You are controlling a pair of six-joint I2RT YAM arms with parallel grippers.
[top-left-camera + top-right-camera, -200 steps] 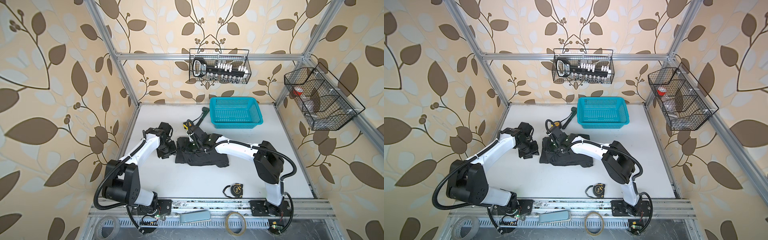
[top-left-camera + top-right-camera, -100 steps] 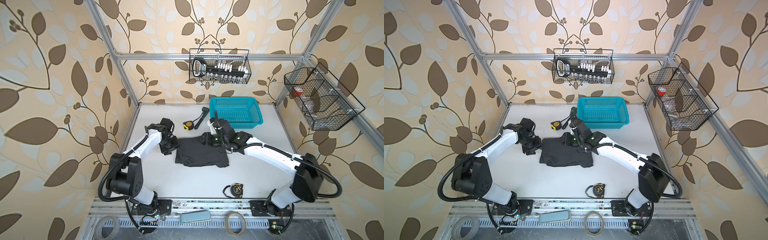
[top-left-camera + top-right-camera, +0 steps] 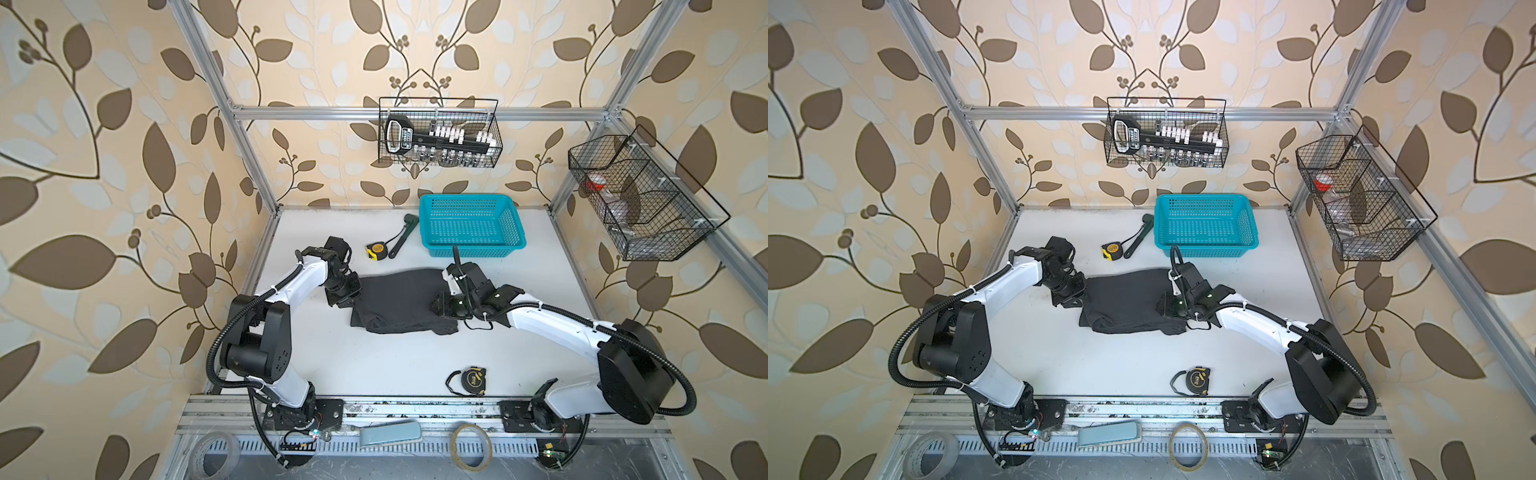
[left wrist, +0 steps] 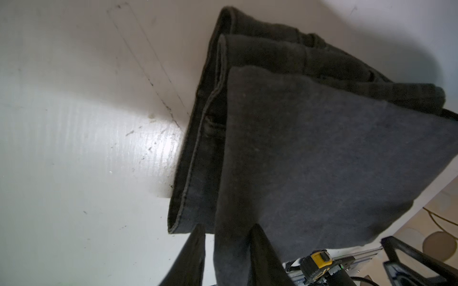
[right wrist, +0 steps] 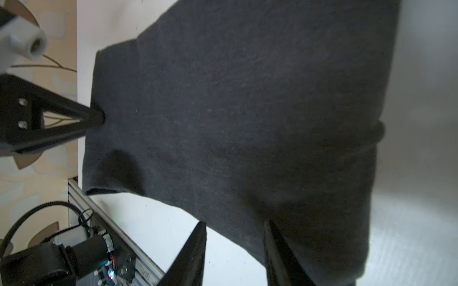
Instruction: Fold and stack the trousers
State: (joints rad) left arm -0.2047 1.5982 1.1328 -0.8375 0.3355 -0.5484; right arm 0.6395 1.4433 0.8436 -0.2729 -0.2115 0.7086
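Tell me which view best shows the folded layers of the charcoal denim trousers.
Left wrist view: the charcoal denim trousers show stitched, stacked edges close up. Both top views give only the outline; right wrist view, plain cloth.

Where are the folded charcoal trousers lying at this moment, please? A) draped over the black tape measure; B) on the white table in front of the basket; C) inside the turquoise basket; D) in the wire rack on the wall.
B: in a top view the trousers lie folded on the white table, on the near side of the turquoise basket and outside it.
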